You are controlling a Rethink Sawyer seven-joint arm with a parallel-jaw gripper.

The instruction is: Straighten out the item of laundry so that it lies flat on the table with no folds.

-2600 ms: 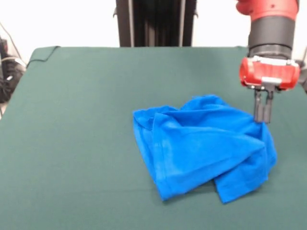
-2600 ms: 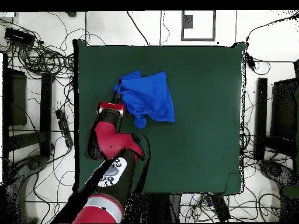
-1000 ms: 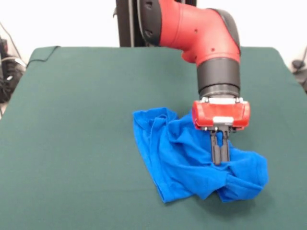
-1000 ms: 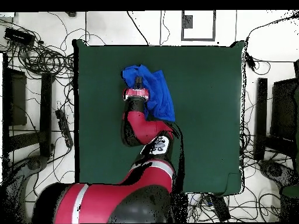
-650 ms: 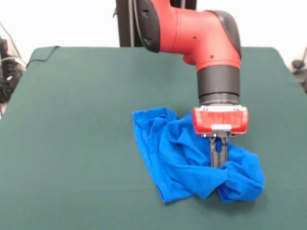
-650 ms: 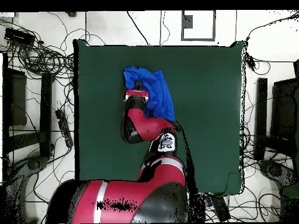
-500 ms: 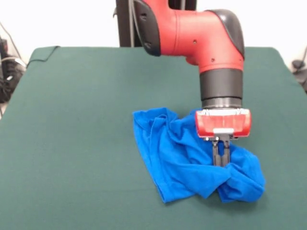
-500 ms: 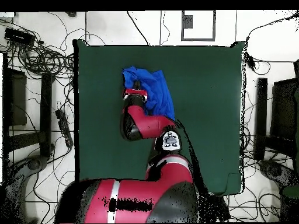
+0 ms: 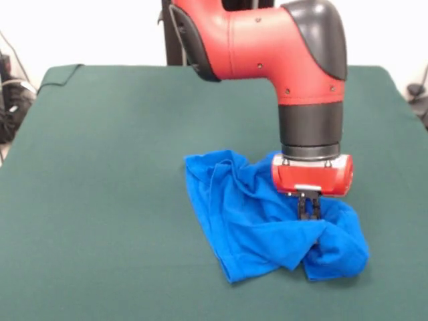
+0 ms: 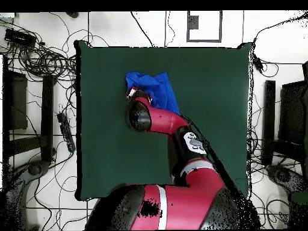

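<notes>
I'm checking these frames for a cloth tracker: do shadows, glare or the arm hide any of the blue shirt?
Front view: soft, even light with no glare; the bright royal-blue T-shirt casts only a faint shadow on the dark green felt table, and the gripper covers a small patch of it. Overhead view: the red and black arm hides the shirt's lower part.

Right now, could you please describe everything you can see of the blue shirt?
The blue shirt is bright royal-blue, soft-looking fabric, crumpled in a bunched heap with several folds, not flat. It lies on the green table, toward its right side in the front view. The pincer presses down into its right part, its narrow tips sunk among the folds.
</notes>
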